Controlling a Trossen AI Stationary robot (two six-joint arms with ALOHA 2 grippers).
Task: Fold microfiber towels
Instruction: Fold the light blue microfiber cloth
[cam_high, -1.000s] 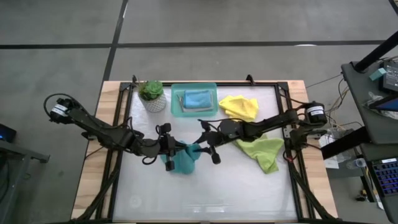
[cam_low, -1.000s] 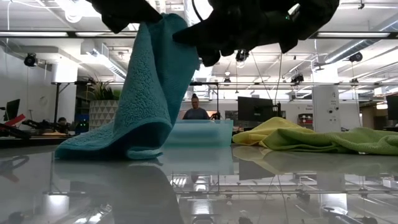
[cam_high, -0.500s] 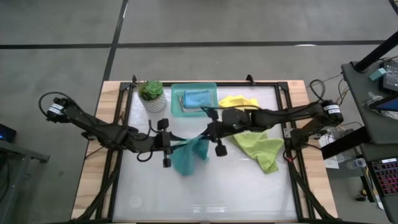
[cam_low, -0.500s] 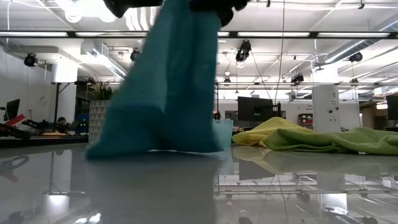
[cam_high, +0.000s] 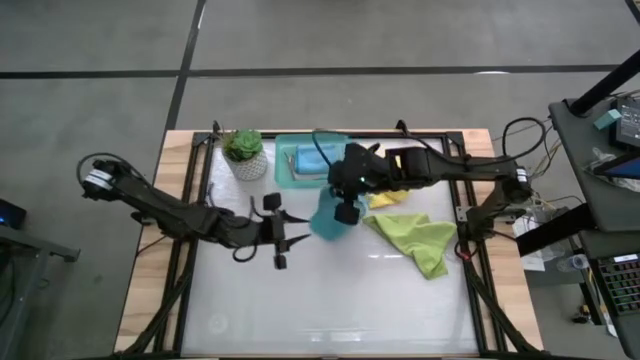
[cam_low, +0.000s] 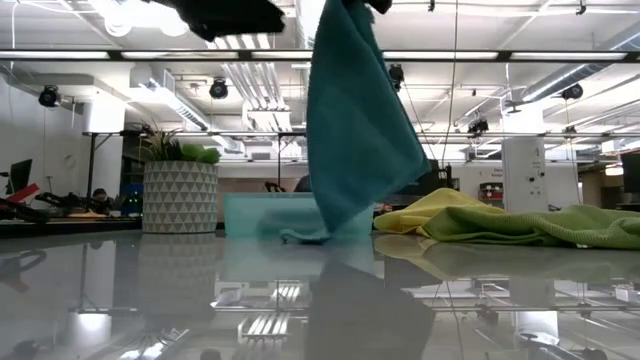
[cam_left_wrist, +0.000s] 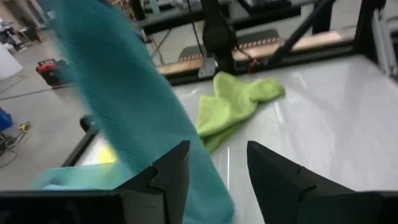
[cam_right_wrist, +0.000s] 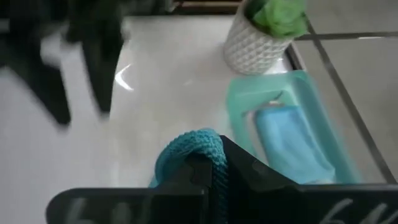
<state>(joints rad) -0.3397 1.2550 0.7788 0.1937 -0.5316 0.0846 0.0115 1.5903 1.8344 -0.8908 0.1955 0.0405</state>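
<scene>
The left gripper (cam_high: 281, 238), fingers apart and empty, hovers mid-table as the right gripper (cam_high: 340, 196) dangles one teal towel (cam_high: 328, 216) by the tray (cam_high: 284, 160). One green towel (cam_high: 420, 240), one yellow towel (cam_high: 385, 198) and one folded blue towel (cam_high: 308, 160) lie beyond.

overhead; table-level; two wrist views

A teal towel (cam_low: 355, 130) is held up off the table, hanging in long loose folds, with its lowest corner apparently just touching the surface. A lime green towel (cam_high: 420, 240) is left crumpled flat on the table. A yellow towel (cam_high: 388, 198) is bunched just beside it. A blue towel (cam_right_wrist: 292, 140) is laid folded in the tray.
</scene>
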